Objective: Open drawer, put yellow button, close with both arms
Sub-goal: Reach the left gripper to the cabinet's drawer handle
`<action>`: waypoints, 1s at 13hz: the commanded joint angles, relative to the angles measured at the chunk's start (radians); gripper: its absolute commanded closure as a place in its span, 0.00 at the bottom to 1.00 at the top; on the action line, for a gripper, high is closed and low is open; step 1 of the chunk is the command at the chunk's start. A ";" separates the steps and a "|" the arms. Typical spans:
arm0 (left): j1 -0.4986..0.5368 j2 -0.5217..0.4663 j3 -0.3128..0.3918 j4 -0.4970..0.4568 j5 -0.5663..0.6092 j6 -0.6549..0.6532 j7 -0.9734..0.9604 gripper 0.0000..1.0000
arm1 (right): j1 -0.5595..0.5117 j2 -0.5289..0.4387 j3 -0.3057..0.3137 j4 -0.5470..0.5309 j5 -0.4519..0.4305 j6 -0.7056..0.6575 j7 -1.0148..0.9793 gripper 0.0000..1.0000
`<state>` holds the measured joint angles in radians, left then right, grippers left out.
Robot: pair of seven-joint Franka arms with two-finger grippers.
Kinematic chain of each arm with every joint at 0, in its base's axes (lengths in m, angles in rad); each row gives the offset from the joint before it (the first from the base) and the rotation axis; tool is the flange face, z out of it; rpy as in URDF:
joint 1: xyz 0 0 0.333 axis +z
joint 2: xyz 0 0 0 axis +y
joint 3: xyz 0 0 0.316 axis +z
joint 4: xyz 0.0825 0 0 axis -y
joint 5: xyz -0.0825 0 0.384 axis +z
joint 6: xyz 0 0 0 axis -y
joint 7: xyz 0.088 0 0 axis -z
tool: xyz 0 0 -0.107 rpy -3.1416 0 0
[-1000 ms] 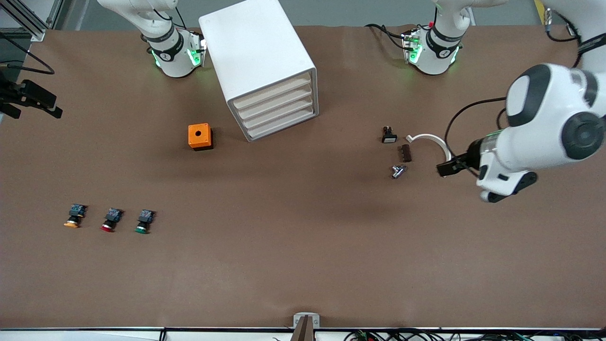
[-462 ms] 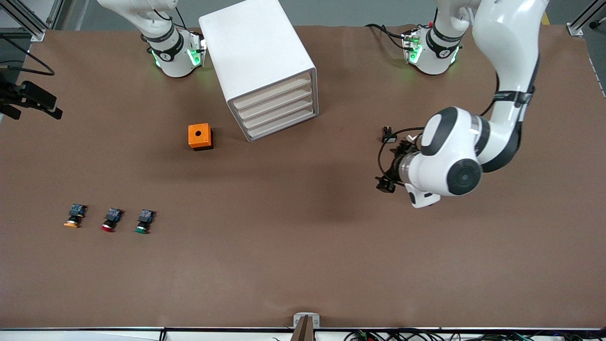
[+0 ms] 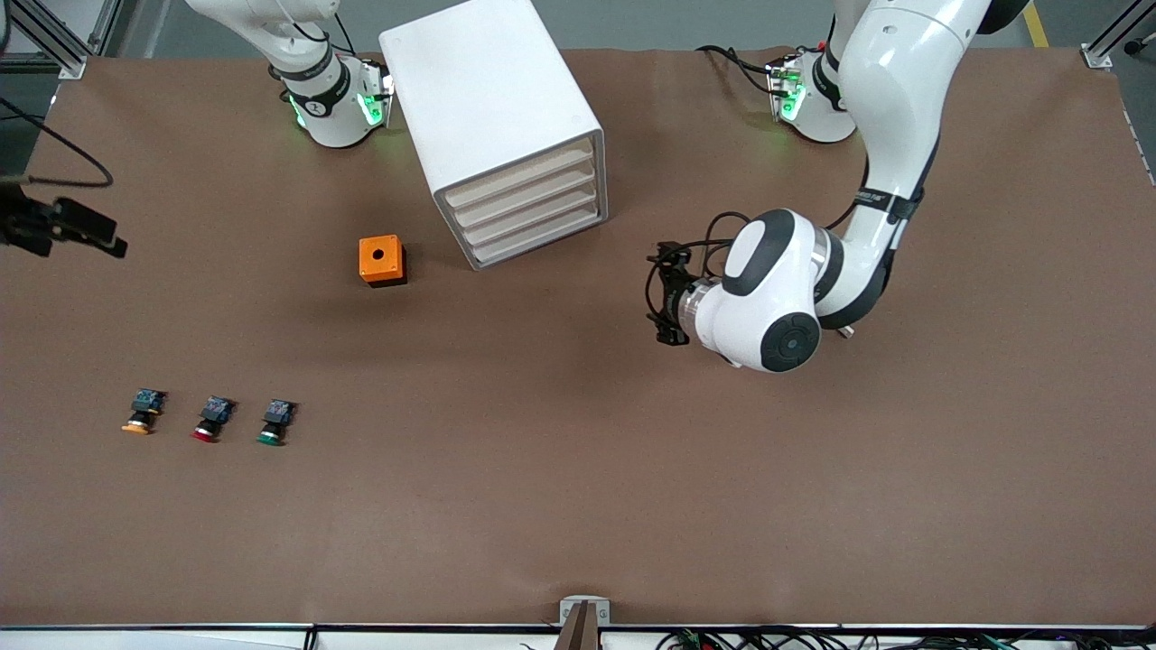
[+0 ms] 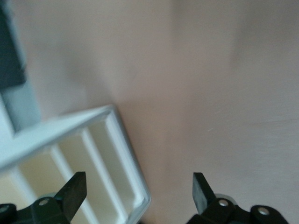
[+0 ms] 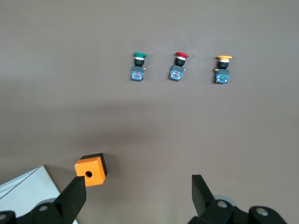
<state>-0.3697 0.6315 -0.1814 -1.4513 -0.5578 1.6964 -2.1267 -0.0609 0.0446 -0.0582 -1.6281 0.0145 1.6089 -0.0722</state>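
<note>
STEP: you're on the approach, top cream-fronted white plastic drawer [image 3: 519, 178] shut | LEFT: black two-finger left gripper [image 3: 666, 293] spread wide, empty, over table near cabinet | RIGHT: right gripper [image 5: 138, 196] wide, empty, starting down from high at the right arm's end | TARGET: tiny yellow-capped push-button [image 3: 141, 412] sits at that end, beside the red one | NEXT: hook the drawer front.

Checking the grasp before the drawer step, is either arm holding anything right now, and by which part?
Nothing is held. The left tool is open and empty over bare table near the cabinet; the right tool is open and empty too.

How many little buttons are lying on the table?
3, in a row near the right arm's end of the table: the yellow button outermost, the red button in the middle, the green button closest to the table's centre. None looks hidden.
</note>
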 commanded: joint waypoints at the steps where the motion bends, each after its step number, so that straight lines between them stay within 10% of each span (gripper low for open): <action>1: -0.023 0.022 0.007 0.020 -0.173 -0.020 -0.128 0.00 | -0.034 0.127 0.011 0.054 -0.030 0.084 -0.017 0.00; 13: -0.218 0.077 -0.007 0.019 -0.338 -0.080 -0.389 0.28 | -0.278 0.475 0.011 -0.033 -0.030 0.629 -0.185 0.00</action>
<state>-0.5557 0.6904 -0.1925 -1.4498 -0.8687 1.6304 -2.4942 -0.3104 0.4686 -0.0638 -1.6716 -0.0062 2.1831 -0.2492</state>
